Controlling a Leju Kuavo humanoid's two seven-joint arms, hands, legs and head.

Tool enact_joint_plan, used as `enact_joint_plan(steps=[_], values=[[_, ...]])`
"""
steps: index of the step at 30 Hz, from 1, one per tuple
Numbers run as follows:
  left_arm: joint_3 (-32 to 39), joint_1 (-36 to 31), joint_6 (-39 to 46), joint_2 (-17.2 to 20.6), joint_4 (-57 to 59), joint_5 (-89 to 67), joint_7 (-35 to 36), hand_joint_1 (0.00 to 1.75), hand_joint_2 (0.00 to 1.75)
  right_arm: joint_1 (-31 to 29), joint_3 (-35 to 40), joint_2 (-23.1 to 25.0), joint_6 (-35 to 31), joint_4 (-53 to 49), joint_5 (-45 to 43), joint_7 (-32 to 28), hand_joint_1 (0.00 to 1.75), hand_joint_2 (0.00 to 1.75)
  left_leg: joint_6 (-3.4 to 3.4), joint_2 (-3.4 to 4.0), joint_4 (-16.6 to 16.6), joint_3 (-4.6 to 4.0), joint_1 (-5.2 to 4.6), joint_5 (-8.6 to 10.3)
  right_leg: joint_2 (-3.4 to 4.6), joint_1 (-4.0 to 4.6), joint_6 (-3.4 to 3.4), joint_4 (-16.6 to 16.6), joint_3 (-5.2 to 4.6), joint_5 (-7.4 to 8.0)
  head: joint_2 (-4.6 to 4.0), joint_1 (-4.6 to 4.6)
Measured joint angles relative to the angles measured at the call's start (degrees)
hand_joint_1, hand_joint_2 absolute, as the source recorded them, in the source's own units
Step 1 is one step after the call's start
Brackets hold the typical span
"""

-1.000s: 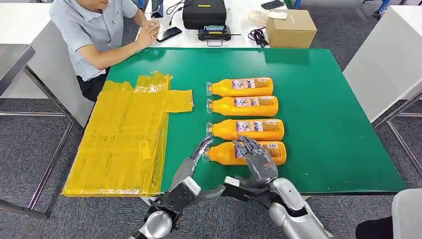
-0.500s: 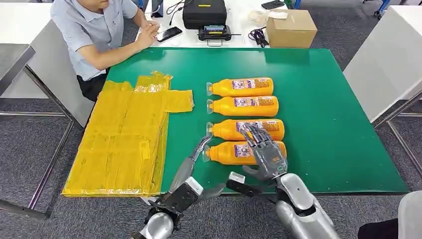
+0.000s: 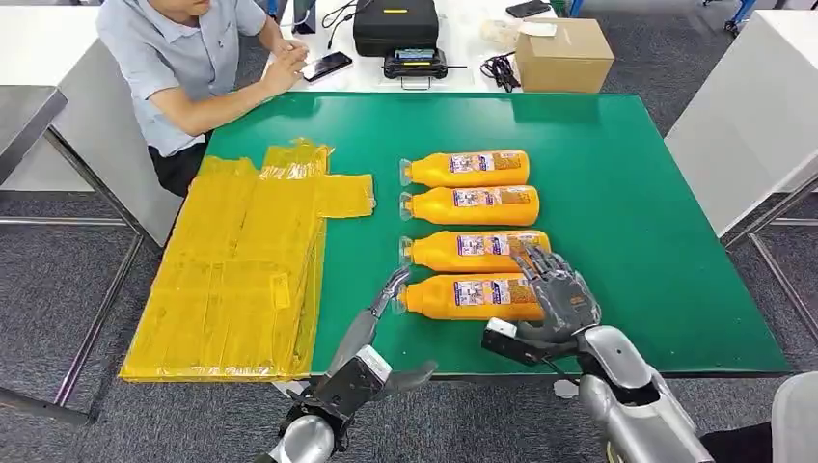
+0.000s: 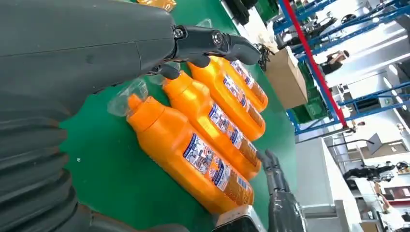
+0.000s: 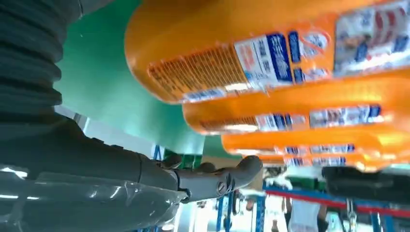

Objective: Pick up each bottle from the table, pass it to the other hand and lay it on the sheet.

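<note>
Reaching toward the nearest orange bottle (image 3: 468, 295), the right robot hand (image 3: 559, 289) sits at that bottle's base end, fingers spread, nothing gripped; whether it touches the base or just covers it cannot be told. The left robot hand (image 3: 371, 333) lies near the desk's (image 3: 656, 241) front edge w/ fingers extended toward the bottle's clear cap (image 3: 398, 298), holding nothing; contact w/ the cap cannot be told from the head view.

Four orange bottles lie on their sides in a row, caps toward the yellow sheet (image 3: 241, 270); the second bottle (image 3: 477, 250) lies just beside the nearest, approx. touching along its length. The sheet is bare of bottles, so the task appears to be at its first pick.

Risks, as judged: (a) the tight row leaves little room for fingers between bottles, so a closing grasp may nudge the neighbour or roll it; (b) a grip at the base end only may let the smooth round body tip or slip; (c) a push from the end may slide the bottle toward the left robot hand.

A person (image 3: 183, 58) sits at the desk's far left corner.
</note>
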Motion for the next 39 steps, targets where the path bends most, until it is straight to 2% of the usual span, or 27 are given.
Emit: enact_joint_plan(steps=[7, 16, 30, 39], values=[[0.0, -0.2, 0.8, 0.0, 0.0, 0.1, -0.6, 0.0, 1.75, -1.3, 0.4, -1.3, 2.0, 1.0, -2.8, -1.4, 0.0, 1.75, 0.0, 0.01, 0.0, 0.0, -0.01, 0.0, 0.0, -0.01, 0.0, 0.0, 0.0, 0.0, 0.0, 0.0], [-0.2, -0.8, 0.7, -0.1, 0.0, 0.7, -1.2, 0.0, 1.75, -2.3, 1.5, -0.7, 3.3, 3.6, -6.1, -3.8, 0.0, 1.75, 0.0, 0.01, 0.0, 0.0, 0.0, 0.0, 0.0, 0.0, 0.0, 0.0, 0.0, 0.0, 0.0, -0.02], [-0.5, -1.3, 0.5, -0.1, 0.4, 0.8, -1.4, 0.0, 1.75, -3.8, 3.2, 0.0, 4.0, 6.2, -6.6, -4.0, 0.0, 1.75, 0.0, 0.01, 0.0, 0.0, 0.0, 0.0, 0.0, -0.01, 0.0, 0.0, 0.0, 0.0, 0.0, -0.02], [-0.7, -2.1, 0.2, -0.5, 1.4, 2.1, -2.1, 0.0, 1.75, -5.9, 4.0, 0.3, 7.2, 10.1, -10.7, -4.7, 0.0, 1.75, 0.0, 0.02, 0.0, 0.01, 0.0, 0.0, 0.01, -0.01, 0.0, 0.0, 0.0, 0.0, 0.0, -0.02]])
